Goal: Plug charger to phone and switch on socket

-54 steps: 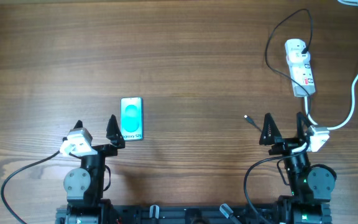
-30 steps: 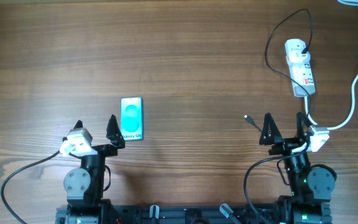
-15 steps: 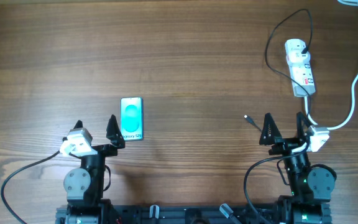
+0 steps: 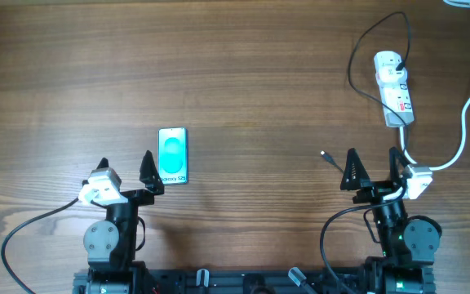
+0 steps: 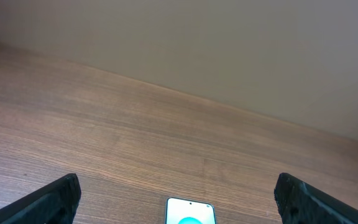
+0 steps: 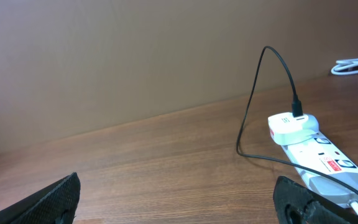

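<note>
The phone lies flat on the wooden table with its turquoise screen up, just beyond and right of my left gripper. Its top edge shows low between the open fingers as the phone in the left wrist view. The white socket lies at the far right. The black charger loops from an adapter on its far end, and the loose connector tip rests just left of my right gripper. Both grippers are open and empty. In the right wrist view the socket and the charger lie ahead to the right.
A thick white cable runs from the socket's near end up the table's right side to the far corner, and a loop of white cable shows at the back. A plain wall stands behind the table.
</note>
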Robot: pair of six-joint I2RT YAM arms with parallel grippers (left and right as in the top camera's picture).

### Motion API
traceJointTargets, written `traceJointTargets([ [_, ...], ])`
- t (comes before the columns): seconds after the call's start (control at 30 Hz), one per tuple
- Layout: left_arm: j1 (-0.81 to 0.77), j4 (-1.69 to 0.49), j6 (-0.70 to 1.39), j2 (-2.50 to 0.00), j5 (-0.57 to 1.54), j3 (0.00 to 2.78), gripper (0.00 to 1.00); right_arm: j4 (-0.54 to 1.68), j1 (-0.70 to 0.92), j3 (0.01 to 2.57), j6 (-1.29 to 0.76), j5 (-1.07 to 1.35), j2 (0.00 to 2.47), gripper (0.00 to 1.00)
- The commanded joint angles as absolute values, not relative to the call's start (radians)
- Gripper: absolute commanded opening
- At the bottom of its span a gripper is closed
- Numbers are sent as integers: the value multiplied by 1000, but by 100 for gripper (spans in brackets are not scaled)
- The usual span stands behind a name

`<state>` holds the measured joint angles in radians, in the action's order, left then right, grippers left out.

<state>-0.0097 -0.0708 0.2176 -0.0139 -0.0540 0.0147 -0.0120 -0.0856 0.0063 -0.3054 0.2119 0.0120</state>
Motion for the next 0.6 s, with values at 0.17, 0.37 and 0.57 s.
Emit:
traceJointTargets([
  [0.17, -2, -56, 202, -7, 56, 20, 100, -15, -81, 5, -290, 199, 11, 100],
  [0.37, -2, -89, 243, -164, 83, 217, 100, -15, -81, 5, -290, 199, 11, 100],
  [0.57, -2, -165, 243, -582, 185, 606, 100, -15, -81, 5, -291, 199, 11, 100],
])
